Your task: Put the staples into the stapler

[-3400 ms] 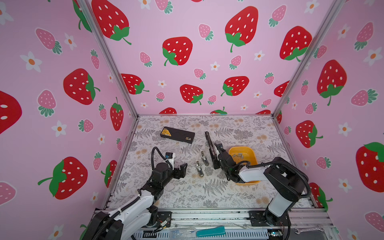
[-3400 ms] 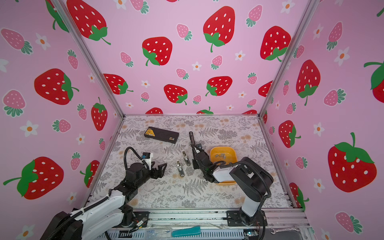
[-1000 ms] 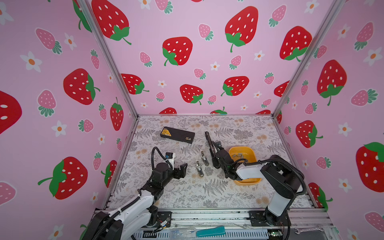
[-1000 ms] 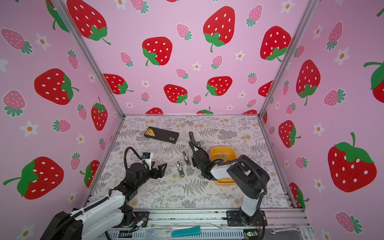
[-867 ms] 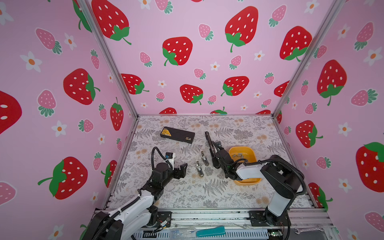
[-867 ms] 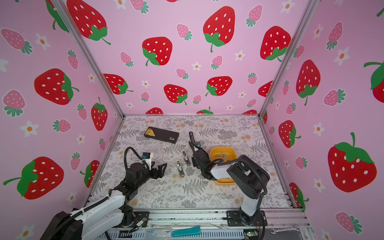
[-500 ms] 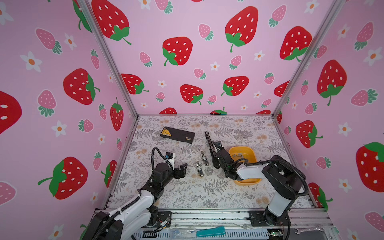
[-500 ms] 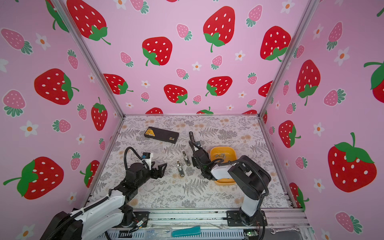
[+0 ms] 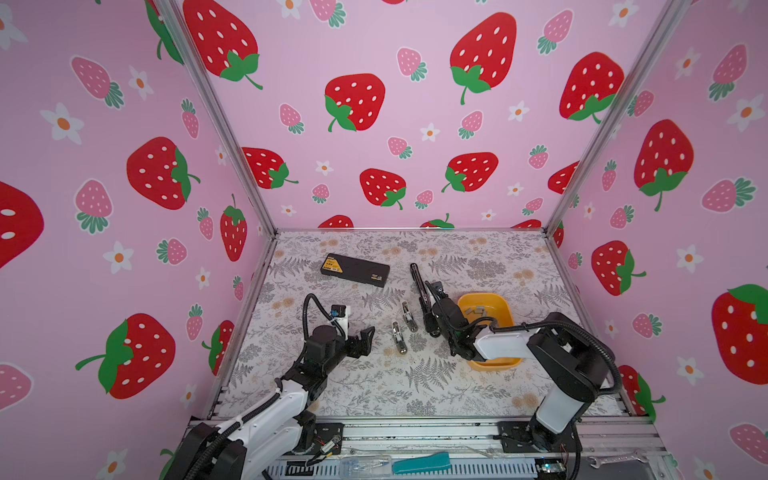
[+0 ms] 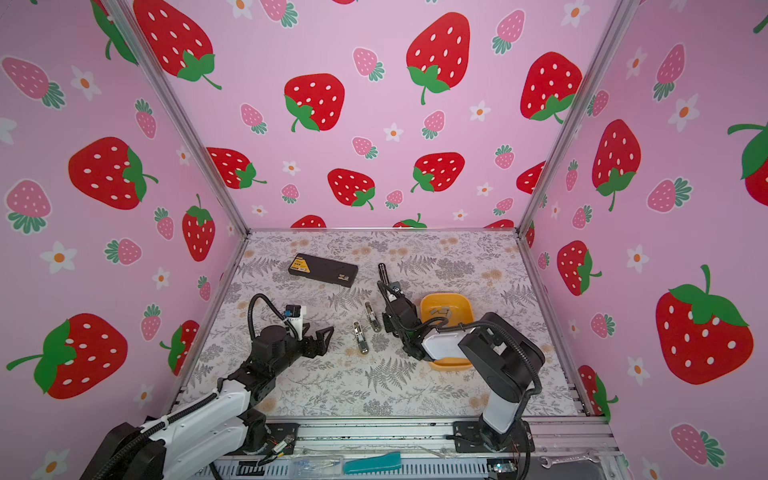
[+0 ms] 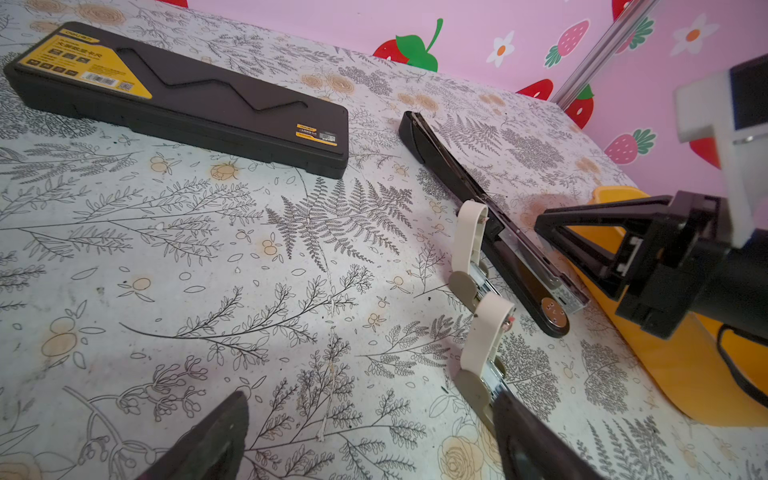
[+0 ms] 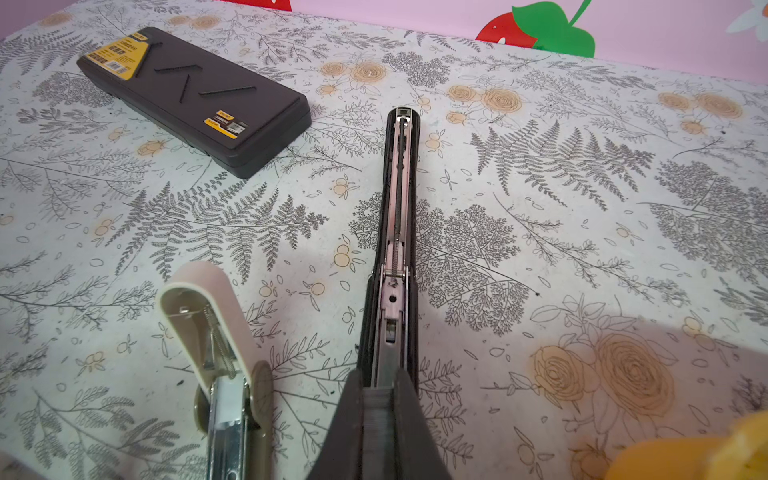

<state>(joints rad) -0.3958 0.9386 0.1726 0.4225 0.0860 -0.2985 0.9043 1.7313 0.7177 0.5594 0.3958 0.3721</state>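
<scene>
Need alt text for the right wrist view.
The right tool, shut, sits at the near end of an opened black stapler whose metal channel runs away across the floral table. A beige stapler lies opened beside it; a black case lies beyond.

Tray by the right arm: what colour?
The tray is plain yellow-orange, with no pattern. It shows best in a top view.

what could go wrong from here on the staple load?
The right claw is shut at the open channel of the black stapler; what it holds, if anything, is hidden, so it may load nothing.
The beige staplers lie close beside; a sideways move could knock them.
The right arm crosses over the yellow tray and might drag it.
</scene>
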